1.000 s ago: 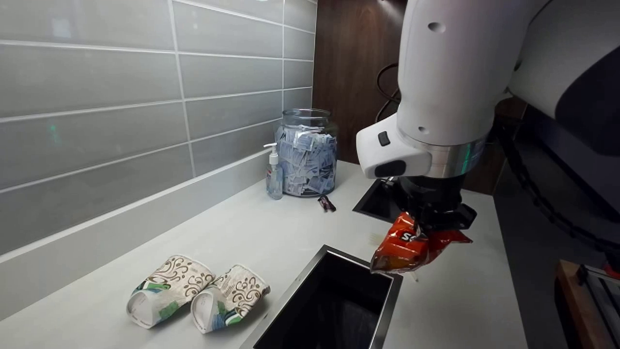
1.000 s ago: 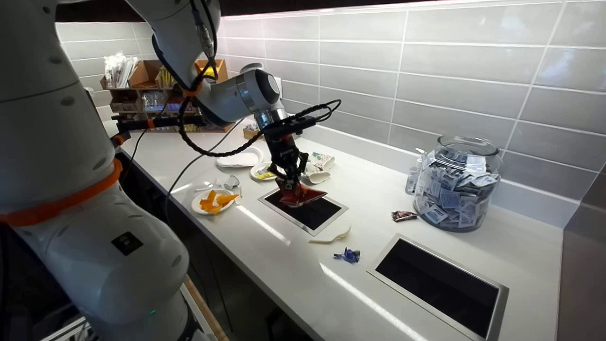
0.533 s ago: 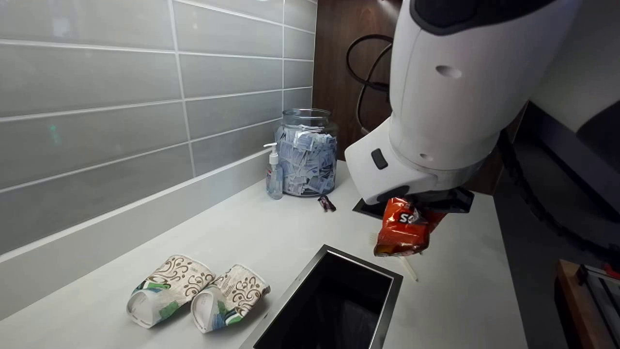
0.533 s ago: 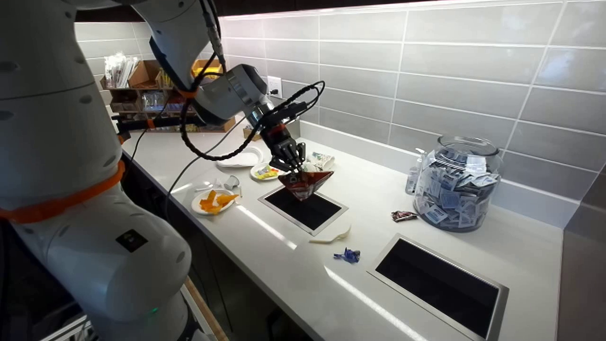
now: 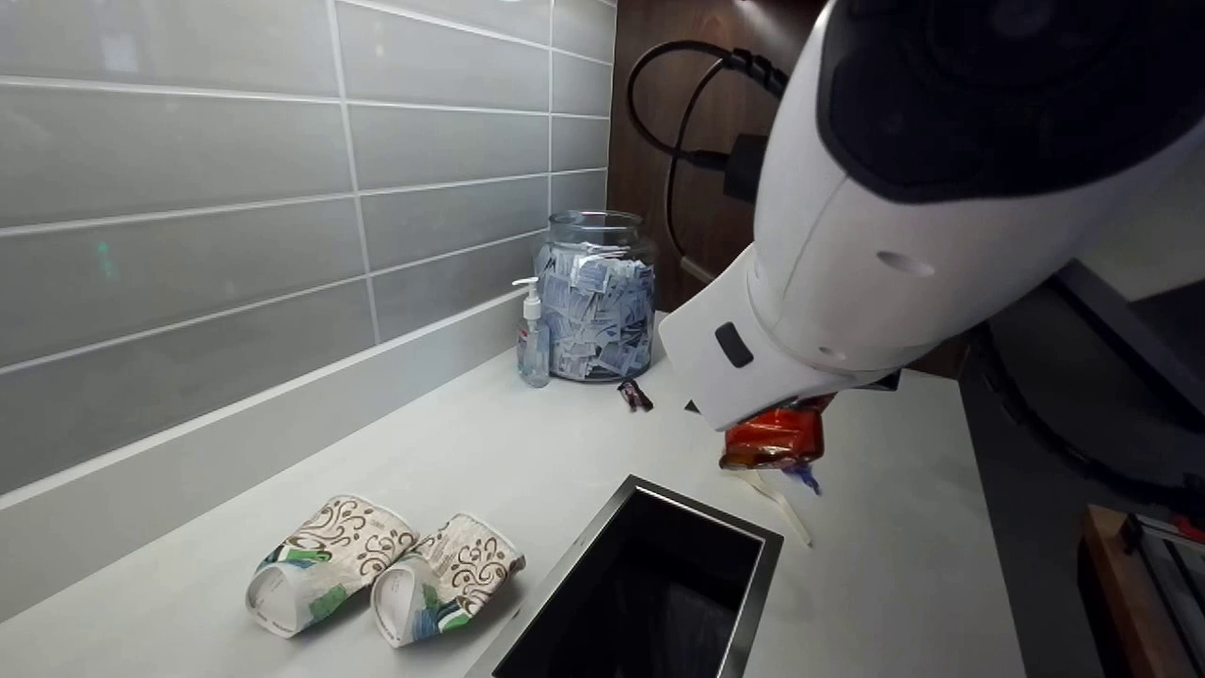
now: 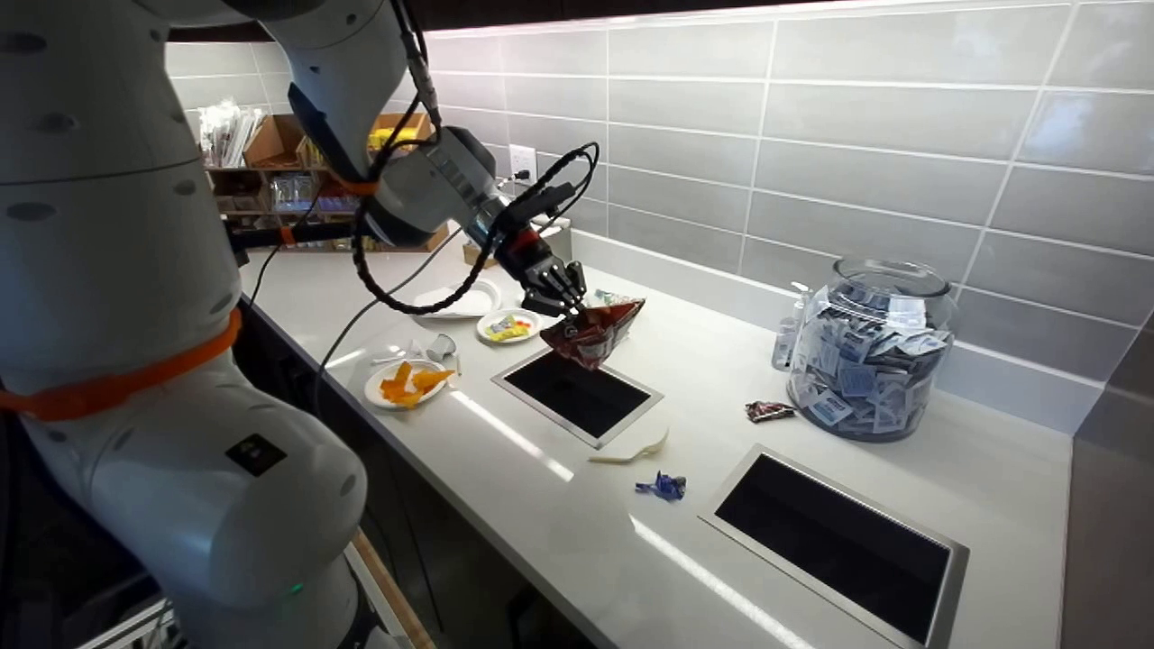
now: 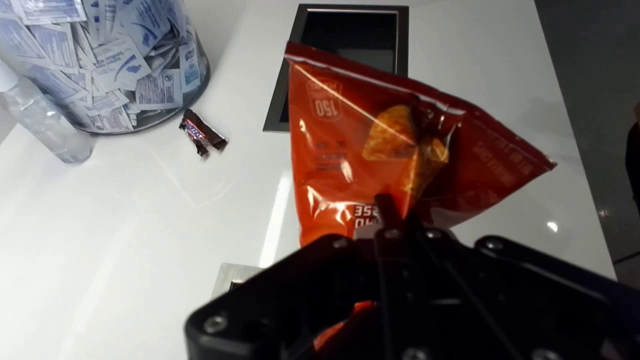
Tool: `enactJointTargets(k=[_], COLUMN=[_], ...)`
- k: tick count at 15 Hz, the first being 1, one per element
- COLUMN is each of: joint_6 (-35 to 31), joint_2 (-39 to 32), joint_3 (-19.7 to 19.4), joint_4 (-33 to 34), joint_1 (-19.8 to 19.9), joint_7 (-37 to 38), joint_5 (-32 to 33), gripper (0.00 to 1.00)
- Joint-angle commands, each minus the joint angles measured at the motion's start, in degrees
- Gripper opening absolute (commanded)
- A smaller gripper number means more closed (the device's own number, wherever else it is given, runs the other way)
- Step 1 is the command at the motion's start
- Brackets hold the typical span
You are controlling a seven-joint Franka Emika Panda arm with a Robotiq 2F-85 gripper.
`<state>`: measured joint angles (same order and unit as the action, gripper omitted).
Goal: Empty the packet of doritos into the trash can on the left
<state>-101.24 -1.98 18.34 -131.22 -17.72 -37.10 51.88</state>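
The fingers (image 7: pixel 389 212) are clamped on the packet of doritos (image 7: pixel 340 155), pinching a fold of its foil, and hold it in the air by the trash can (image 6: pixel 577 401), the left opening in the table (image 6: pixel 703 406). A second ago the packet hung below them over the trash can; since then the arm (image 5: pixel 828 264) has tipped and the packet reaches out ahead of them, seemingly higher. I take this as a start on pouring, yet nothing is seen to fall, and whether the packet is torn open I cannot tell. In an exterior view, with the fingers hidden behind the arm, the packet (image 5: pixel 774 439) shows past the far end of the trash can, above a pale fork (image 5: pixel 791 518); if its contents spilled now, some might land on the table. In an exterior view the grip does show, and the packet (image 6: pixel 597 336) overlaps the trash can's far edge. The wrist view alone gives its printing and crimped free edge, with a metal rim corner (image 7: pixel 232 274), probably the trash can's, low behind the fingers.
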Motion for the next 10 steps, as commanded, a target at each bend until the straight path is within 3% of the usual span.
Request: enactJointTargets(k=[1, 10], joint_6=[3.6, 10.1], joint_2=[-2.6, -6.4], joint_3=[0.8, 2.2], joint_4=[1.5, 3.6], joint_1=[-1.1, -2.8], joint_7=[-0.3, 0.8], joint_5=[3.8, 10.2], gripper=[0.0, 0.0])
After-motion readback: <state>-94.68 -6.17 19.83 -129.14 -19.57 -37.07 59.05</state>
